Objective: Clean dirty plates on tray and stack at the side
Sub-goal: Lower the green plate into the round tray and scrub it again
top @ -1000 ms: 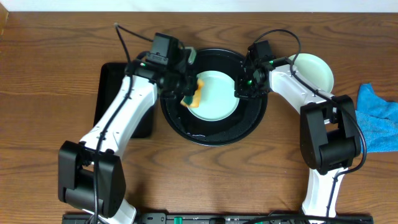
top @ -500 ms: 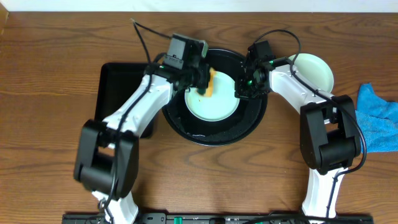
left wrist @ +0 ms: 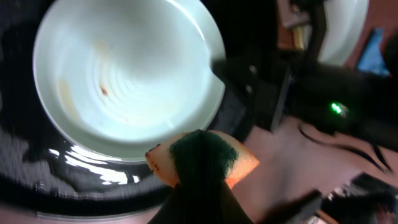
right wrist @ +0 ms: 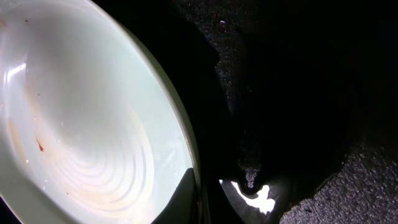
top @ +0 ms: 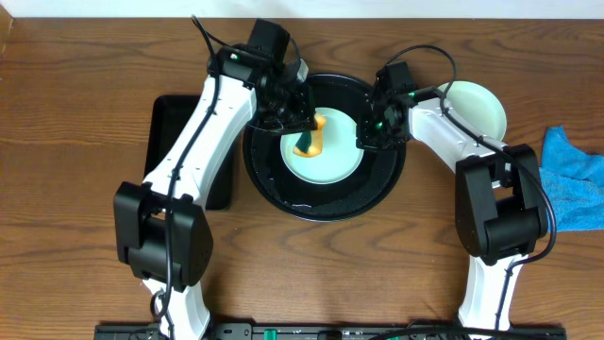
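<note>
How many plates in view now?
2. One pale mint round plate lies in the round black tray; another pale plate sits on the wooden table, right of it. More may hide beneath.

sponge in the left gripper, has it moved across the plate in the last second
Yes. The sponge went rightward in the overhead view, from the left edge of the plate to its upper middle; the black tray stayed put.

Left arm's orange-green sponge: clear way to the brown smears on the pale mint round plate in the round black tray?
Probably yes. The left gripper holds the sponge over the plate; its face lies bare, right gripper only at the rim.
</note>
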`<state>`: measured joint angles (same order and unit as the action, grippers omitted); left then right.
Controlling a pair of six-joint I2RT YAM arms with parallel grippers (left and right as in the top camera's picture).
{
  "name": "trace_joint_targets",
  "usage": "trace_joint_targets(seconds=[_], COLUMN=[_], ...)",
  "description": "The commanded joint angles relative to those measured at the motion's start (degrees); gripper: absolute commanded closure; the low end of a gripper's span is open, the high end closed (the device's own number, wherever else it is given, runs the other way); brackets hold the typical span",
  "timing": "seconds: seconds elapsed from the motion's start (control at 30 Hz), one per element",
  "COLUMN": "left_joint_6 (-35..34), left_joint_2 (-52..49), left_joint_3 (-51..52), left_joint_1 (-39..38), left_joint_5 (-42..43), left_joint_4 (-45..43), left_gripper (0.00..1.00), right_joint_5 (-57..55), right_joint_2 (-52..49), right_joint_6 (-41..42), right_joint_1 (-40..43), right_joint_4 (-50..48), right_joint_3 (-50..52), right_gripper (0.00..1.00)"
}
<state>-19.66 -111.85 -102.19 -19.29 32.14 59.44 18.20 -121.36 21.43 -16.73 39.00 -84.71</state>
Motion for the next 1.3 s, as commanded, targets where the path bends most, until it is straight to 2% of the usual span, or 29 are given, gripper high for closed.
trace_joint_targets(seconds=[0.0, 0.23, 0.63, 1.27], left_joint_6=[0.8, 3.2, 3.5, 3.5], left_joint_2=[0.3, -4.8, -16.2, -22.0], left_joint_3=[-1.0, -1.0, -1.0, -1.0], left_joint_1=[0.0, -0.6, -0.2, 2.4], left_joint_5=[1.5, 1.6, 1.5, 1.5], left_joint_4=[3.4, 9.0, 3.7, 0.3], left_gripper=[0.93, 0.93, 0.93, 0.92], right_joint_5=[-0.2, -0.2, -0.2, -0.2], right_joint_2=[0.0, 0.0, 0.0, 0.0], right_joint_6=[-0.7, -0.7, -0.7, -0.7], right_joint_1=[0.2, 0.2, 0.2, 0.2], right_joint_4=[0.1, 0.2, 0.2, 0.4], right_joint_3=[0.4, 0.4, 0.4, 0.4], right_gripper=[0.99, 0.99, 0.99, 0.99])
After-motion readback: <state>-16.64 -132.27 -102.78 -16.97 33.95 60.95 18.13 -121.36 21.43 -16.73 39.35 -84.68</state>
